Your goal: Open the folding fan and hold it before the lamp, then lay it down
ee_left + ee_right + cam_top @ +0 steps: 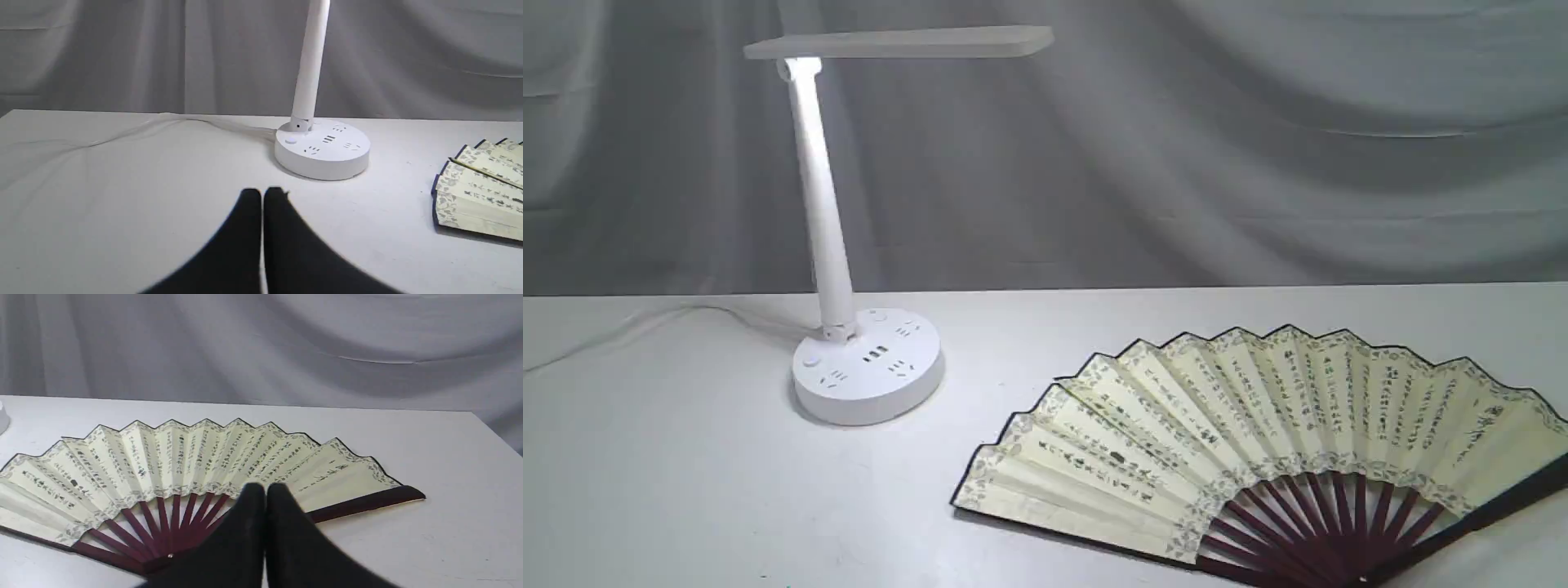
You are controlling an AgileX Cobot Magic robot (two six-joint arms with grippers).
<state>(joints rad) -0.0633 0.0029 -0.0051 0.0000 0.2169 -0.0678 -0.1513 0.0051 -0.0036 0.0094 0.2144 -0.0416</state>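
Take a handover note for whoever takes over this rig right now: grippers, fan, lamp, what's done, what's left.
Left gripper: shut, empty, facing the lamp's base.
Right gripper: shut, empty, by the folding fan's ribs.
Fan: spread open, flat on the table, right of the lamp in the exterior view, not touching it.
Done: fan open and laid down.
Left: likely nothing; whether it was held before the lamp cannot be told.

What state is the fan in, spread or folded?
Spread. The folding fan lies flat on the table, pleats fanned wide, ribs splayed.
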